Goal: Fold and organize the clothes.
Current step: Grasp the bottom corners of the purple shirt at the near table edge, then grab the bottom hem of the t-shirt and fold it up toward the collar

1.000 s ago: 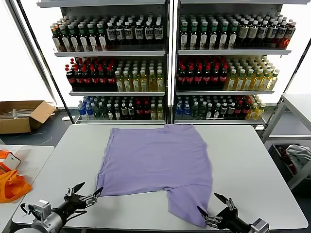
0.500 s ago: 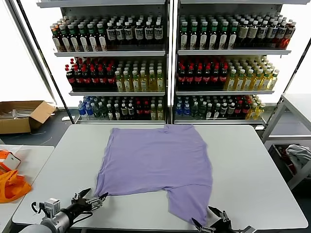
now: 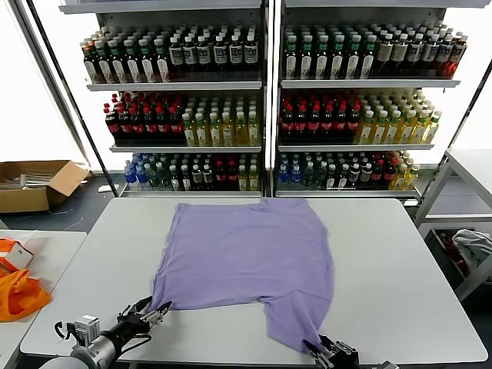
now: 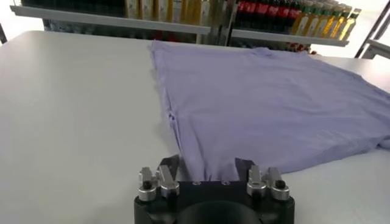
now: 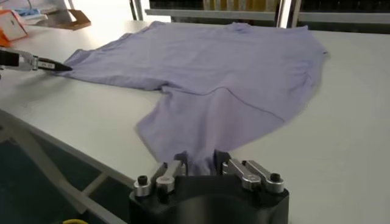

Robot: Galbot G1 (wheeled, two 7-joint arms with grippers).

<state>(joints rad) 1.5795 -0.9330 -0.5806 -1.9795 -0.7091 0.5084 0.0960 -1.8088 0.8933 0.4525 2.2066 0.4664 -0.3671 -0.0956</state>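
- Lavender-purple short-sleeved cotton T-shirt [image 3: 246,261] lies spread plain side up on the pale grey bench [image 3: 400,261], roughly in the middle, collar end toward the right and one sleeve flopped out toward the near edge
- Right claw [image 3: 329,355] is down at the near edge of the bench, clamped on the tip of that near sleeve; in the right wrist view the purple cloth runs straight in between its fingers [image 5: 172,172]
- Left claw [image 3: 156,314] sits low on the bench at the shirt's near left corner, fingers partly apart with the hem between them; can't tell if they're actually pinching the cloth yet
- Left wrist view shows the shirt edge feeding in between the two black fingertips [image 4: 170,165]
- Off to the side: tall shelves of bottled drinks [image 3: 261,100] behind the bench, a brown cardboard box [image 3: 34,183] on the floor, bright orange fabric [image 3: 17,296] on a neighbouring table
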